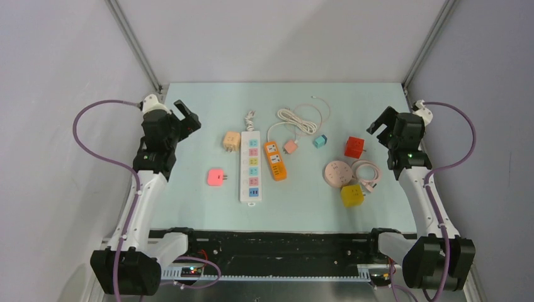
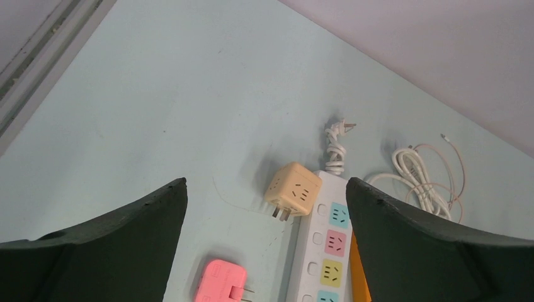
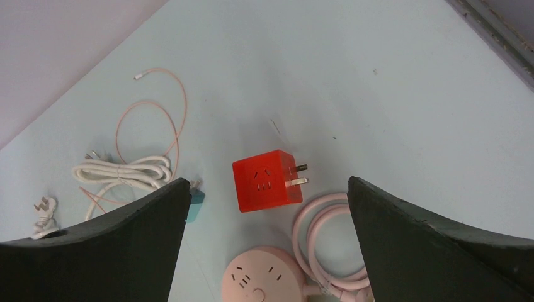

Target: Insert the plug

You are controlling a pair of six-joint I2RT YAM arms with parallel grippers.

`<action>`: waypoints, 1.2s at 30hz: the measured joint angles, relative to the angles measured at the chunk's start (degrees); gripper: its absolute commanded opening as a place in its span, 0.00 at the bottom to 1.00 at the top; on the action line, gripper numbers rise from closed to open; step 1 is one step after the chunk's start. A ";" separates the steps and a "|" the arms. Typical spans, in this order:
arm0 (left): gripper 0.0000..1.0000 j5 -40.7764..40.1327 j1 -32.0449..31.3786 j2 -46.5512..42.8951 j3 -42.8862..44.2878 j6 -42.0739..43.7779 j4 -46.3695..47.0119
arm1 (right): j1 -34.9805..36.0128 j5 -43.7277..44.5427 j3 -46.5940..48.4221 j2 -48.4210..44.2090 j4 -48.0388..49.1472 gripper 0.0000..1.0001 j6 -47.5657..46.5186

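Observation:
My left gripper (image 1: 189,119) is open and empty, held above the table's left side. In the left wrist view (image 2: 266,184) a tan cube adapter (image 2: 293,190) with its prongs showing, a flat pink plug adapter (image 2: 219,283) and a white power strip (image 2: 327,245) with coloured sockets lie below its jaws. My right gripper (image 1: 380,124) is open and empty above the right side. In the right wrist view (image 3: 269,182) a red cube adapter (image 3: 264,180) and a round pink socket (image 3: 267,277) lie below it.
An orange power strip (image 1: 274,160), a small pink adapter (image 1: 290,146), a teal adapter (image 1: 320,141), a yellow cube (image 1: 352,195) and a coiled white cable (image 1: 299,119) lie mid-table. A pink cable (image 3: 321,239) coils beside the round socket. Walls stand close on both sides.

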 measured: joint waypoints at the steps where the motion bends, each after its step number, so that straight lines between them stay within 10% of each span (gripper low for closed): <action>1: 1.00 -0.68 0.00 -0.20 0.02 -0.15 -0.04 | -0.09 0.00 0.00 0.00 -0.22 0.99 0.07; 17: 1.00 0.20 0.31 2.56 0.09 1.97 -0.24 | -1.11 -7.76 0.04 1.22 -0.66 0.93 1.31; 36: 1.00 2.21 -15.63 31.54 11.39 14.58 -0.74 | 13.77 -5.62 0.09 5.51 -3.91 0.87 6.34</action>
